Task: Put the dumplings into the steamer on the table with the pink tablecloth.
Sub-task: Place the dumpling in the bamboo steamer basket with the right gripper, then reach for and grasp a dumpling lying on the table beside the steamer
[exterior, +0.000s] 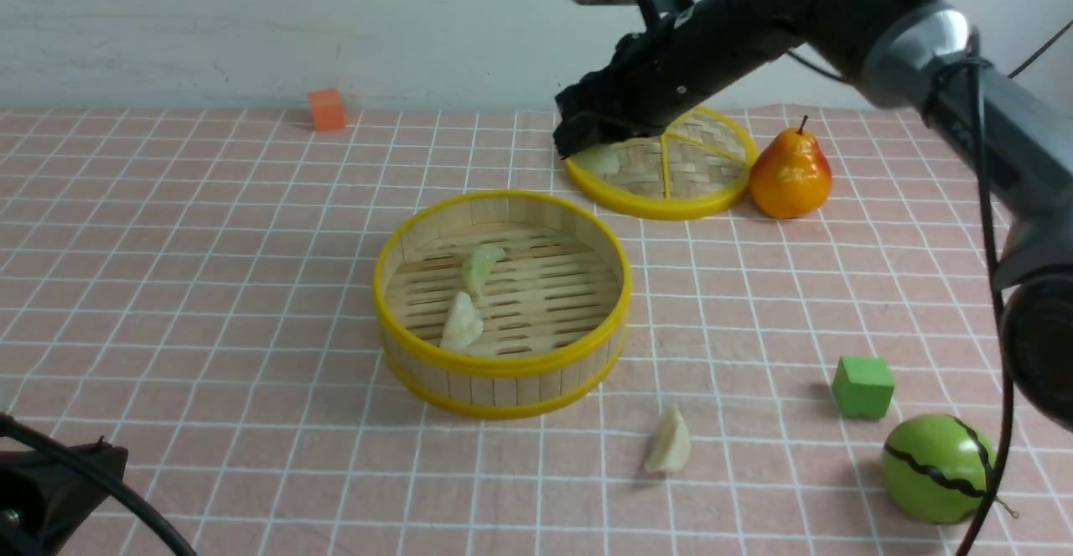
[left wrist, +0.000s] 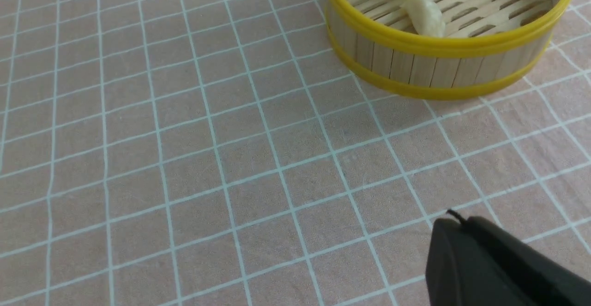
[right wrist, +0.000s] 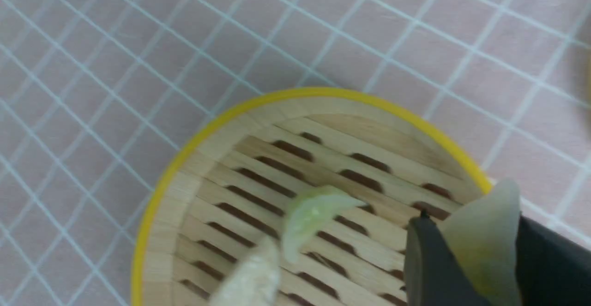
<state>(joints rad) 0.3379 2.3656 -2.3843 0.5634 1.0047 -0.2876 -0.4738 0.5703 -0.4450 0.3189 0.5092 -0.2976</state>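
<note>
The steamer [exterior: 501, 304] stands mid-table on the pink tablecloth [exterior: 209, 288]. Two dumplings lie inside it, a greenish one [exterior: 480, 267] and a cream one [exterior: 462, 324]. Another dumpling [exterior: 669, 441] lies on the cloth in front of the steamer, to its right. My right gripper [exterior: 587, 141] is over the right side of the steamer, shut on a pale dumpling [exterior: 597, 160]. The right wrist view shows that dumpling [right wrist: 485, 241] pinched between the two black fingers [right wrist: 425, 260], with the steamer [right wrist: 184, 158] beyond. My left gripper [left wrist: 455, 225] is shut and empty, above the cloth at the front left.
An orange-yellow pear [exterior: 790, 174] stands right of the lid. A green cube [exterior: 863, 386] and a green ball with a black wavy line [exterior: 937, 468] sit at the front right. An orange cube [exterior: 326, 109] is at the far back left by the wall.
</note>
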